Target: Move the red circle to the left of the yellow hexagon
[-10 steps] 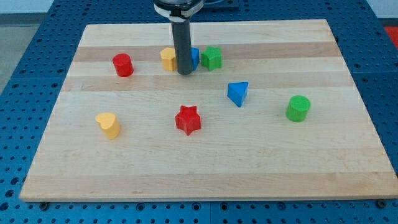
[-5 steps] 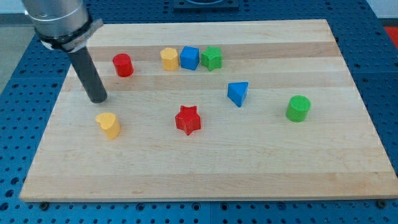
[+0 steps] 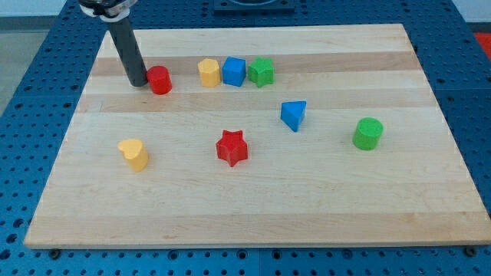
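My tip (image 3: 139,82) touches the red circle (image 3: 159,80) on its left side – no fingers here, just a rod – circle near yellow hexagon (image 3: 208,72), so off-centre pushing may skew it or bump the hexagon.

two red blocks (image 3: 159,80), two yellow (image 3: 208,72), two blue (image 3: 234,71), two green (image 3: 261,71)

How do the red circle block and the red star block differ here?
The red circle block is a round cylinder; the red star block has points. The circle sits near the view's top left, with my tip against its left side; the star sits mid-board, with nothing touching it. Both are red and rest on the wooden board.
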Controlling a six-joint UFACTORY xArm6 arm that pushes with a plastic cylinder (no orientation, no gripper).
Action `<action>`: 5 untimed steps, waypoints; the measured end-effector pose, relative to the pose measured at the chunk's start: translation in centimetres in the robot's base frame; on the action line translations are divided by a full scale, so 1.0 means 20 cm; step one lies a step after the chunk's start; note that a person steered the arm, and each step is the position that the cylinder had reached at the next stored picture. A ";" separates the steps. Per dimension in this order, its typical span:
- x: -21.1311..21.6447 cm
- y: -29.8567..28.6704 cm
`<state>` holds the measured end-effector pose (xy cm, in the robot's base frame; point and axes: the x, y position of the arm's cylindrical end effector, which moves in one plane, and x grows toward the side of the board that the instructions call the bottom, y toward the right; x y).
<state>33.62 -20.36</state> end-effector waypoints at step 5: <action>0.04 0.14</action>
